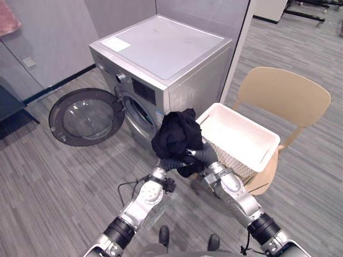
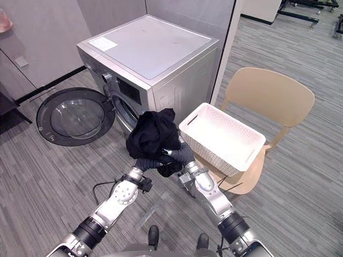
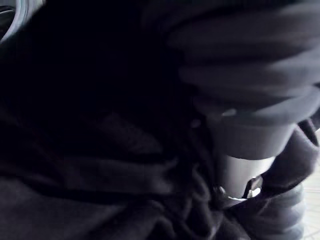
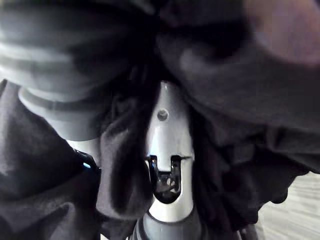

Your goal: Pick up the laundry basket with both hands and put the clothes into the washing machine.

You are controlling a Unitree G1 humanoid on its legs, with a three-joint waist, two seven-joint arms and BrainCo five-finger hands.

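A bundle of black clothes (image 1: 177,135) is held up between both hands, in front of the washing machine (image 1: 161,48) and level with its drum opening (image 1: 140,113). My left hand (image 1: 170,163) is under the bundle's left side and my right hand (image 1: 207,156) is under its right side. In the right wrist view a silver finger (image 4: 169,135) has black cloth (image 4: 240,150) bunched round it. In the left wrist view the cloth (image 3: 100,150) wraps that hand too. The white laundry basket (image 1: 238,134) sits on the chair to the right, nothing inside it.
The washer's round door (image 1: 86,116) hangs wide open to the left, low over the grey plank floor. A tan chair (image 1: 284,93) holds the basket just right of the machine. A grey wall stands behind the machine.
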